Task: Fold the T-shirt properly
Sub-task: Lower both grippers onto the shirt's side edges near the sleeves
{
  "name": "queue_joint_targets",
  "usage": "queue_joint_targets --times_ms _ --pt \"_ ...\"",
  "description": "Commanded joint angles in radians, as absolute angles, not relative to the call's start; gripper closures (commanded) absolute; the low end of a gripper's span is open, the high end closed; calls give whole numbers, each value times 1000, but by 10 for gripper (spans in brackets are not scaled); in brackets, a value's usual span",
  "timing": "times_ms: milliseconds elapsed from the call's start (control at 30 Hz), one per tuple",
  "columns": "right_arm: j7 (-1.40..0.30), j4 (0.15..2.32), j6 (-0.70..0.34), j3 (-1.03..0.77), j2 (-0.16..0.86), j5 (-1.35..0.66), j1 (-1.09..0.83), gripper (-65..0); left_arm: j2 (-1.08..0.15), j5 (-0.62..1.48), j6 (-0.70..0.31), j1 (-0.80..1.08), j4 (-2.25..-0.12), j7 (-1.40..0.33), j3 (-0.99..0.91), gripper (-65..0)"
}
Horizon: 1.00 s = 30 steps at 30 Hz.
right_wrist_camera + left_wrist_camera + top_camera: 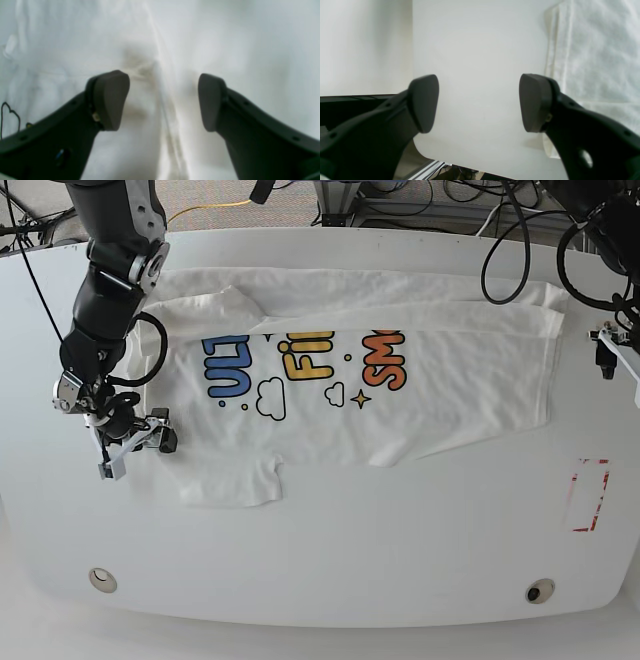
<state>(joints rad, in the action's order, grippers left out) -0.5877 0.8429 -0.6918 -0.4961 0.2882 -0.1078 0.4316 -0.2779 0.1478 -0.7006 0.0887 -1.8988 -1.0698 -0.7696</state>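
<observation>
The white T-shirt (400, 410) lies spread across the table (330, 550) with its blue, yellow and orange lettering facing up and its far edge folded over the top of the print. My right gripper (135, 446) hangs at the shirt's left edge. In the right wrist view it (162, 100) is open, with a raised ridge of white cloth (165, 82) running between the fingers. My left gripper (478, 102) is open over bare table, and the T-shirt's edge (600, 50) lies just to its right. In the base view the left gripper (606, 348) is at the table's right edge.
A red-outlined rectangle (588, 494) is marked on the table at the right. Two round fittings (100, 579) (540, 591) sit near the front edge. Cables (500, 240) hang over the back right. The table's rounded corner (420, 150) shows in the left wrist view.
</observation>
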Motion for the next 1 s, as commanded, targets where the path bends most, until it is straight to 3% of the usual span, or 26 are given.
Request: queue_joint_targets --times_ms 0,100,200,333,433,800,967 --pt "-529 819 -698 -496 303 -120 463 -331 -298 153 -698 81 -1914 -1053 -774 -471" --pt "-492 782 -698 -493 303 -120 469 -231 -298 151 -698 77 -1913 -1053 -771 -475" --pt "-489 779 -698 -460 303 -120 478 -187 -298 151 -698 76 -1894 -1053 -766 -482" --pt "-489 779 -698 -421 303 -120 479 -119 -303 150 -698 21 -1791 -1053 -725 -544" --pt "-492 779 -698 -406 302 -120 479 -8 -303 150 -698 -28 -1709 -1053 -720 -571" --pt "-495 780 -698 -406 305 -120 475 0 -300 153 -698 -223 -1405 -1044 -682 -579" --pt "-495 780 -698 -403 305 -120 475 0 -297 153 -698 -285 -1270 -958 -630 -579"
